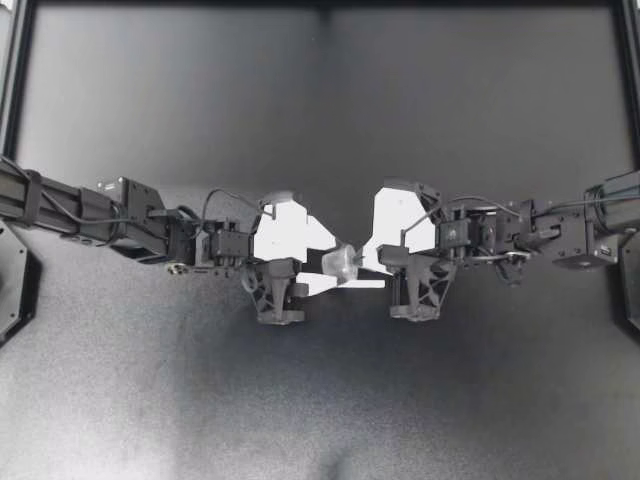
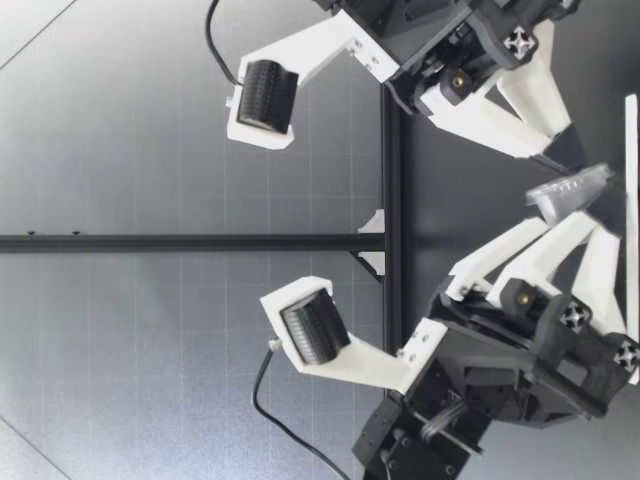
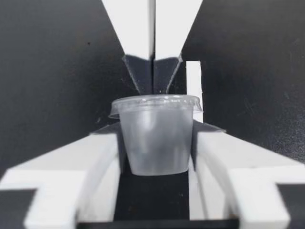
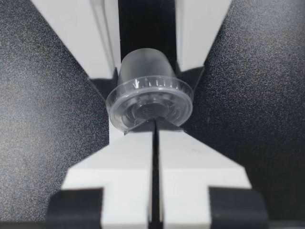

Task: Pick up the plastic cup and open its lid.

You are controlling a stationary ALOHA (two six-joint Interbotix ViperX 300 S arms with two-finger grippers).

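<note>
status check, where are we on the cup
Left tool shut on cup. Right tool pinching lid rim, lid on. Nothing blocking.

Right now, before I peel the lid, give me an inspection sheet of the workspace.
Surface: dark matte table.
Job's things: clear cup, sideways between the left fingers; lid on it, facing the right gripper.
Clutter: nothing seen.
Grippers: left gripper shut on the cup's sides; right gripper shut on the lid's rim.
Cables: left cable loops over that wrist; right cable runs along its wrist; neither reaches the cup.
Surroundings: black frame along the table's edges.
</note>
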